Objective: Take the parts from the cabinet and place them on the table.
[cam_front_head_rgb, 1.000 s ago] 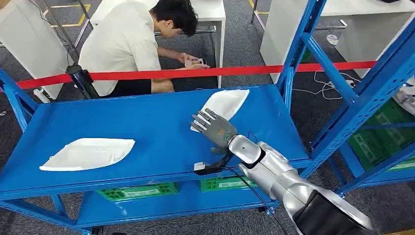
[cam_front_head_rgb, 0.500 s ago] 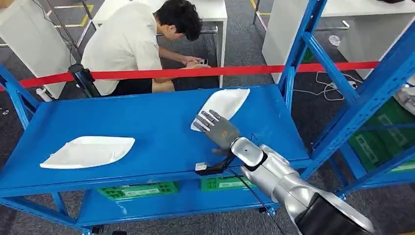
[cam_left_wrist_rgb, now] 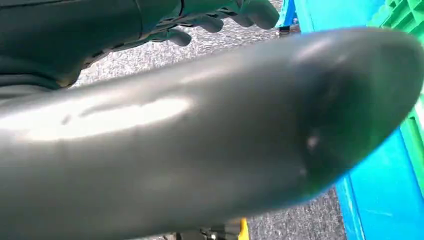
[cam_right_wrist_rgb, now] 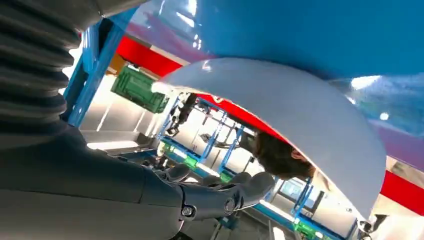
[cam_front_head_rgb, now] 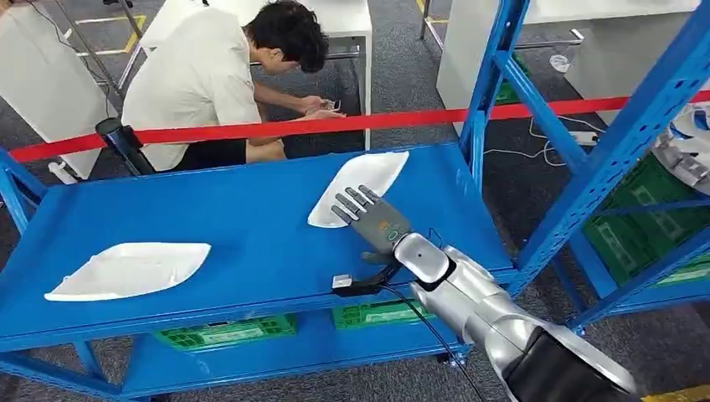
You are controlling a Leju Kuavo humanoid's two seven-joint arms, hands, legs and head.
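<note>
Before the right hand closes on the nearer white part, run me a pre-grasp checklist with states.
1. Right hand holds nothing, fingers spread: ok.
2. Hand reaches the white part: fingertips lie at its near edge in the head view; actual contact cannot tell.
3. Part lies flat on the blue shelf, nothing on top of it: ok.
4. Second white part lies well apart, out of the way: ok.
5. Person sits behind the red tape, beyond the shelf: ok.
6. Left hand hangs by the floor, fingers loosely open; whether it holds anything: cannot tell.
</note>
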